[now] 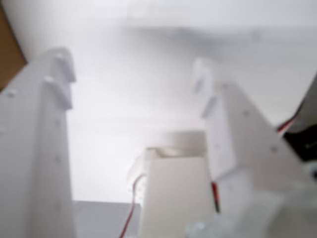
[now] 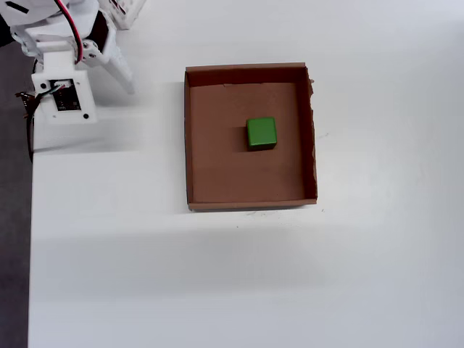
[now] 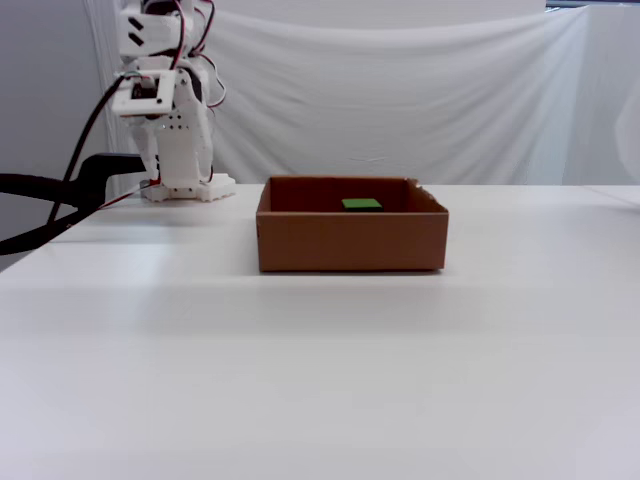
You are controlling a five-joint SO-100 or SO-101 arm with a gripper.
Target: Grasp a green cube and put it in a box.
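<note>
The green cube [image 2: 261, 133] lies flat inside the box [image 2: 190, 145], near the middle of its floor. In the fixed view only the cube's top [image 3: 361, 204] shows above the box's front wall [image 3: 350, 240]. My gripper [image 1: 132, 67] is open and empty, with only white table between its white fingers. A brown sliver at the wrist view's left edge [image 1: 9, 54] looks like the box. In the overhead view the gripper [image 2: 119, 69] is folded back at the top left, well clear of the box's left wall.
The arm [image 3: 170, 130] stands on its base at the back left of the white table. Black cables [image 3: 60, 200] hang off the table's left edge [image 2: 30, 217]. A white cloth [image 3: 400, 100] hangs behind the table.
</note>
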